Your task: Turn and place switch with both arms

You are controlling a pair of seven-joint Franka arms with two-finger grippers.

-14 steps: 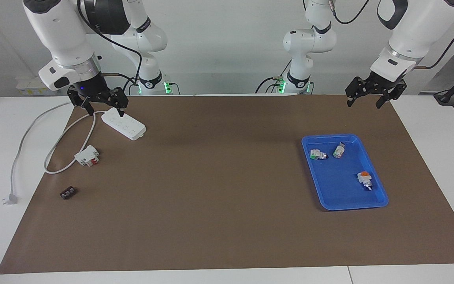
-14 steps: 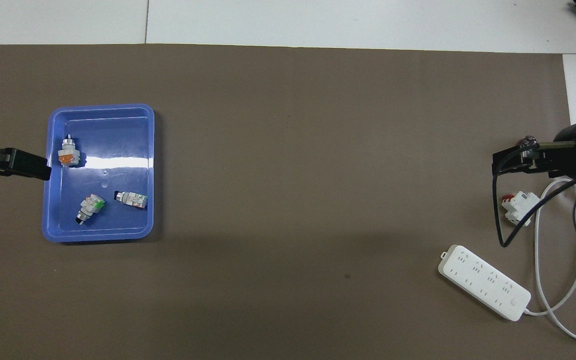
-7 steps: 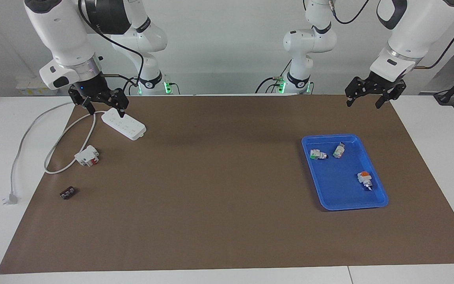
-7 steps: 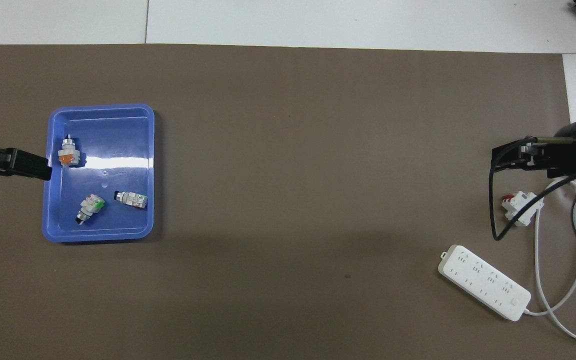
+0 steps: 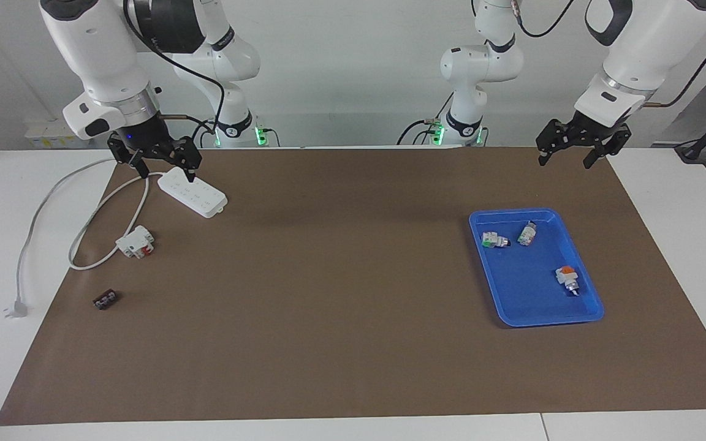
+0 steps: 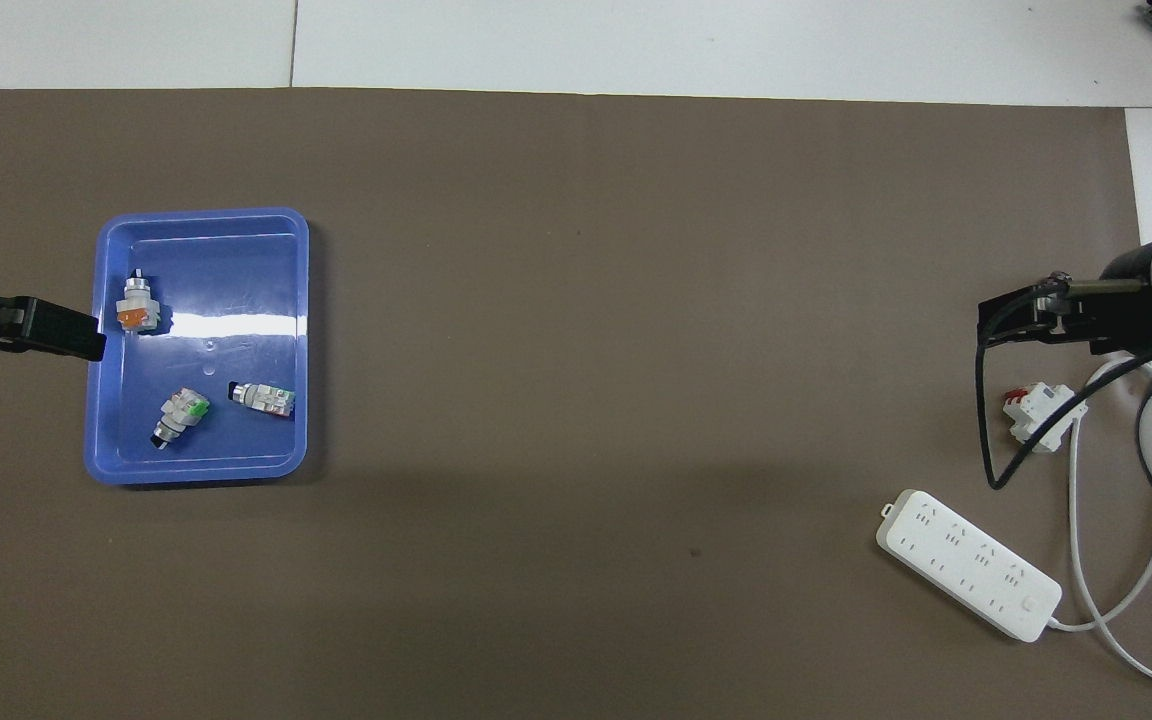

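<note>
The switch [image 6: 261, 397] lies on its side in the blue tray [image 6: 196, 472], white body with green and orange faces, black knob toward the left arm's end; it also shows in the facing view [image 5: 493, 240]. Two other small switches lie in the tray [image 5: 537, 321]: a green-faced one [image 6: 181, 415] and a white-and-orange one [image 6: 136, 308]. My left gripper [image 5: 565, 160] is open and empty, raised over the mat beside the tray; from overhead [image 6: 36, 330] its tip overlaps the tray's rim. My right gripper [image 5: 166, 173] is open and empty, raised over the power strip's cord end.
A white power strip [image 5: 193, 193] with a long cord lies at the right arm's end. A white-and-red block [image 5: 135, 242] lies farther out beside the cord. A small black part [image 5: 106, 299] lies farther still. A brown mat [image 5: 328, 306] covers the table.
The right gripper has stayed almost still over the cord. The left gripper has barely moved. The switches lie as before.
</note>
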